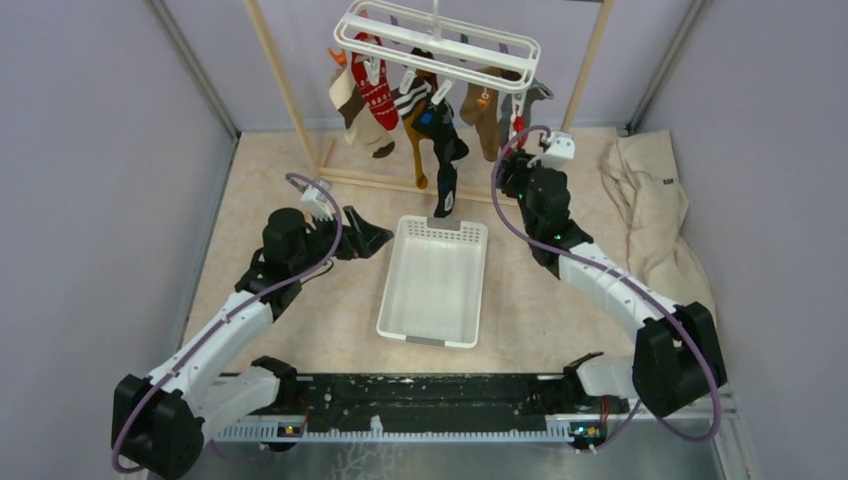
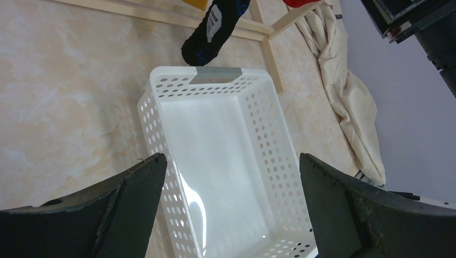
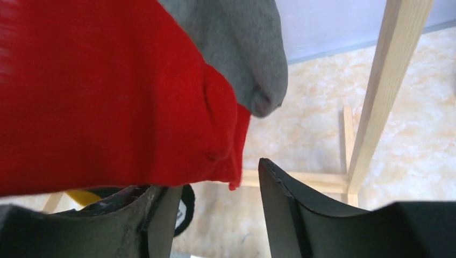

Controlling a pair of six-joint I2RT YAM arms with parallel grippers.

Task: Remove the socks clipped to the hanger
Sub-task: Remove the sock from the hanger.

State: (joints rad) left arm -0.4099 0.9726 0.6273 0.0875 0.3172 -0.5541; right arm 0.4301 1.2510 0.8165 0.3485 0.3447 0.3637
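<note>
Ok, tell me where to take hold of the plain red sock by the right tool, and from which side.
Probably the lower end of the plain red sock, whose corner hangs just above the closing right tool. Come from below, rising around it: it dangles limp from the hanger, so that end is free. Keep off the grey sock next to it.

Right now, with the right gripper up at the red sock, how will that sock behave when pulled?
Probably floppy: the red sock sags in soft folds beside the right gripper, so it should bunch, not hold shape. Likely light, being thin knit. It hangs from the hanger, so a tug may swing that frame.
</note>
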